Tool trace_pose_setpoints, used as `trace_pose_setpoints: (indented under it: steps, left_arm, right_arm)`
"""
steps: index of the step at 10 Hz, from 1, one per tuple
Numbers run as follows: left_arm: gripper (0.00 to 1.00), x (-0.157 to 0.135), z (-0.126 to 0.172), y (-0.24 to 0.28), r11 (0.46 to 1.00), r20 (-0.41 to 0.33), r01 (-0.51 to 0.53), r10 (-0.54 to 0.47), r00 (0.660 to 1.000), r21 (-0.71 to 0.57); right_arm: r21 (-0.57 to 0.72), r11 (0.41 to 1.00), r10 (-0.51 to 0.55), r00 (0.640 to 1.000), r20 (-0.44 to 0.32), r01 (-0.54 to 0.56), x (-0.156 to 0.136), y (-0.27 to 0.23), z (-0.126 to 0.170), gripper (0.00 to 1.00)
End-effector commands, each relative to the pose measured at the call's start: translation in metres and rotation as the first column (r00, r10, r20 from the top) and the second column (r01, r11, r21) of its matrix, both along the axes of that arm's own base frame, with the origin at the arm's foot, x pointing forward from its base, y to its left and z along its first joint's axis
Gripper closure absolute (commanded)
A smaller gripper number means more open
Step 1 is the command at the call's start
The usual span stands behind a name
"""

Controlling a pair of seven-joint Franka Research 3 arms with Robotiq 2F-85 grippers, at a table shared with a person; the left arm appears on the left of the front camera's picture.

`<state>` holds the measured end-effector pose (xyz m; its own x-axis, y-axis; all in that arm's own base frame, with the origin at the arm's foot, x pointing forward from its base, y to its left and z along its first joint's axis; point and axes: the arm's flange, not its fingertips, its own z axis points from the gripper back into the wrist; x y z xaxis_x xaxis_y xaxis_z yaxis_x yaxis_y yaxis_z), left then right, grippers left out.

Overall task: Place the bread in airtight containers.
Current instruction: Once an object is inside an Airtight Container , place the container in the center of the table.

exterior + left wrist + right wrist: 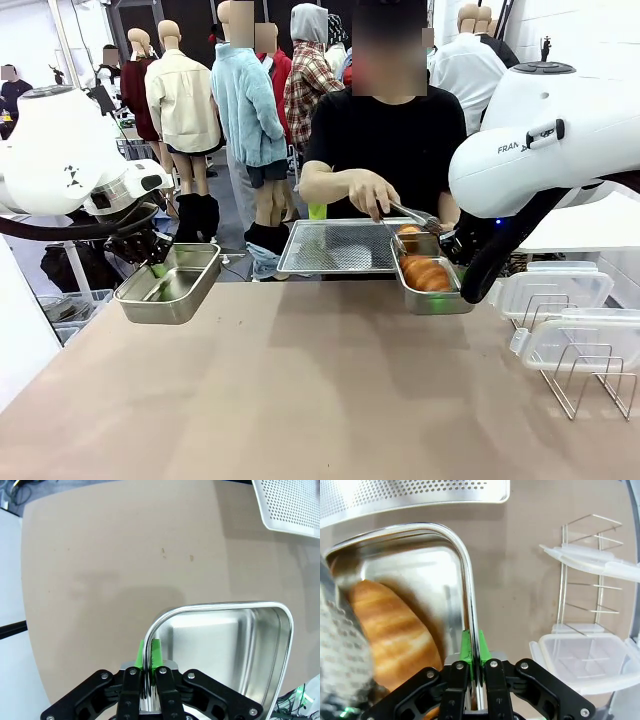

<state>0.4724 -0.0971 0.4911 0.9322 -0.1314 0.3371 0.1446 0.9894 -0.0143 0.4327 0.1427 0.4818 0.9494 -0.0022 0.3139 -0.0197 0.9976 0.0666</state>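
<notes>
Over the left of the surface, the left hand clamps the rim of an empty steel container. At right, the right hand is clenched on the rim of the second container, which holds one croissant. A person's tongs are over it. A push there could tip that edge-held pan and spill the bread.

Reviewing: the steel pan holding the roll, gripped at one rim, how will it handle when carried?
Probably stiff: the right pincer holds the pan by one rim with no visible bend. Likely to tip, since the roll weighs it away from the grip. Polished steel may slip.
</notes>
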Motion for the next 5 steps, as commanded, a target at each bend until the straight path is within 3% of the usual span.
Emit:
trace_pose_setpoints:
  steps: [1, 5]
  left_arm:
    - [1.0, 0.0005, 0.0005, 0.0013, 1.0, 0.023, 0.01, -0.01, 1.0, 0.003]
    - [1.0, 0.0005, 0.0005, 0.0013, 1.0, 0.023, 0.01, -0.01, 1.0, 0.003]
  right_arm:
    - [0.004, 1.0, 0.008, 1.0, 0.021, -0.008, -0.002, -0.0002, -0.0004, 1.0]
    - [0.004, 1.0, 0.008, 1.0, 0.021, -0.008, -0.002, -0.0002, -0.0004, 1.0]
